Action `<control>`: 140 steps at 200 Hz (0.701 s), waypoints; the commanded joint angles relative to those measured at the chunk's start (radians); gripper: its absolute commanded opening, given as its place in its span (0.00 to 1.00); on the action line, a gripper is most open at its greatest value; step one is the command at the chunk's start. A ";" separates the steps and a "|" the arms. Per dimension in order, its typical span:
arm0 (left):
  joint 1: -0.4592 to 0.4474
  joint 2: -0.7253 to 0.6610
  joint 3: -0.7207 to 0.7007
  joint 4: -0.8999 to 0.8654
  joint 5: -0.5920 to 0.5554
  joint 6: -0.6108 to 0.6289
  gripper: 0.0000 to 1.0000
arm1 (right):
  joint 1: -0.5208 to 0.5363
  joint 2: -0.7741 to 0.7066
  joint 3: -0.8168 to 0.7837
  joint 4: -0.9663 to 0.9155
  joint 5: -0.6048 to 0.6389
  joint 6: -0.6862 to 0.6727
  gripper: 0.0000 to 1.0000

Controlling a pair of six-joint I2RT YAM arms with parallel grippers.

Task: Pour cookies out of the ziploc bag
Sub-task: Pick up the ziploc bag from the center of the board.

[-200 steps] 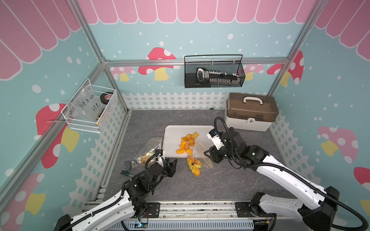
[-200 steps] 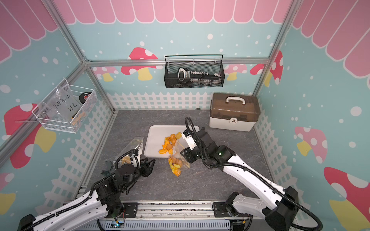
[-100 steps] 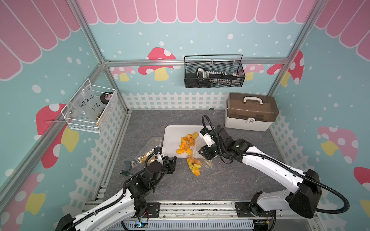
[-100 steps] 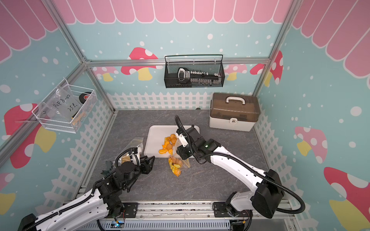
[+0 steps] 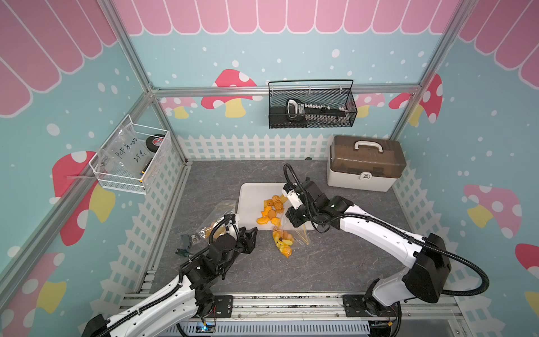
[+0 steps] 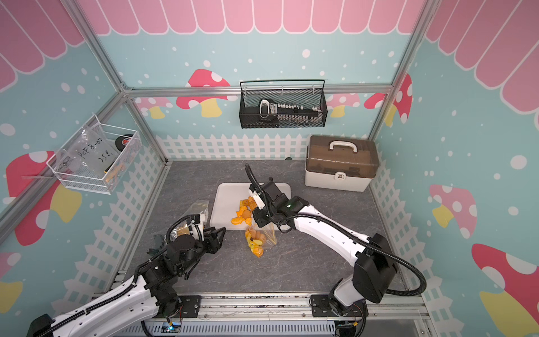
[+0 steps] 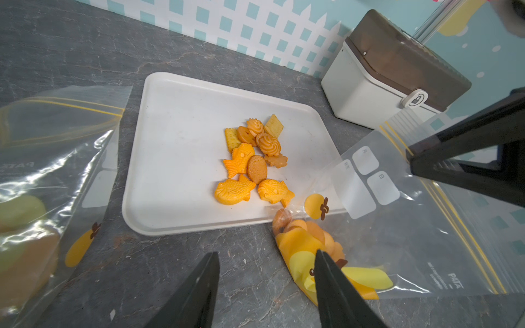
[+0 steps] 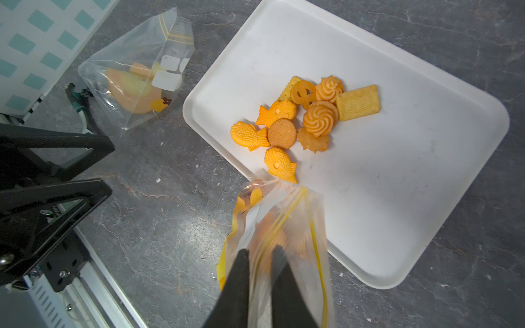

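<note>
And we clamp! Our right gripper [image 8: 261, 251] has just snapped shut on the zip end of the ziploc bag [image 7: 397, 227], which lies across the tray's [image 8: 397, 198] near edge. Our left gripper [image 7: 265, 258] waits open beside it. Some cookies [image 8: 301, 119] sit mid-tray, but more are bagged, so the pour isn't finished.

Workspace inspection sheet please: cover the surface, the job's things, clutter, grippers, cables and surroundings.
Surface: grey tabletop, white tray on it.
Job's things: cookies piled on tray; more inside ziploc bag at tray's edge.
Clutter: second filled bag, small dark tool beside tray.
Grippers: right gripper shut on ziploc bag's zipper end; left gripper open, empty, near bag's bottom.
Cables: black hose along right arm, nothing snagged.
Surroundings: storage box; black wire basket, white wire basket on walls.
</note>
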 commanded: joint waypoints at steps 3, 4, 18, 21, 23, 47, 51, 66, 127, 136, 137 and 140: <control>0.008 0.000 0.004 0.011 0.012 -0.014 0.58 | 0.012 0.007 0.042 -0.019 -0.010 -0.014 0.00; 0.008 0.000 0.004 0.012 0.012 -0.014 0.58 | 0.012 0.008 0.043 -0.018 -0.011 -0.014 0.00; 0.010 -0.003 0.004 0.008 0.012 -0.014 0.58 | 0.016 0.001 0.047 -0.004 -0.053 -0.016 0.00; 0.010 -0.006 0.004 0.006 0.012 -0.015 0.58 | 0.016 -0.001 0.048 -0.002 -0.064 -0.017 0.00; 0.010 -0.007 0.004 0.005 0.012 -0.014 0.58 | 0.017 -0.002 0.048 0.001 -0.071 -0.019 0.00; 0.017 -0.056 -0.004 -0.017 0.010 -0.018 0.58 | 0.035 -0.028 0.048 0.018 -0.138 -0.026 0.00; 0.019 -0.068 -0.009 -0.020 0.010 -0.021 0.58 | 0.037 -0.032 0.048 0.021 -0.146 -0.026 0.00; 0.038 -0.121 -0.028 -0.035 0.017 -0.033 0.57 | 0.043 -0.049 0.050 0.029 -0.173 -0.027 0.00; 0.123 -0.274 -0.043 -0.153 0.035 -0.044 0.56 | 0.049 -0.031 0.109 0.083 -0.214 -0.029 0.00; 0.134 -0.293 -0.046 -0.167 0.033 -0.049 0.55 | 0.049 -0.012 0.135 0.085 -0.209 -0.029 0.00; 0.135 -0.295 -0.046 -0.169 0.033 -0.050 0.56 | 0.050 -0.010 0.138 0.085 -0.209 -0.030 0.00; 0.140 -0.301 -0.047 -0.173 0.033 -0.051 0.56 | 0.050 -0.001 0.146 0.087 -0.210 -0.030 0.00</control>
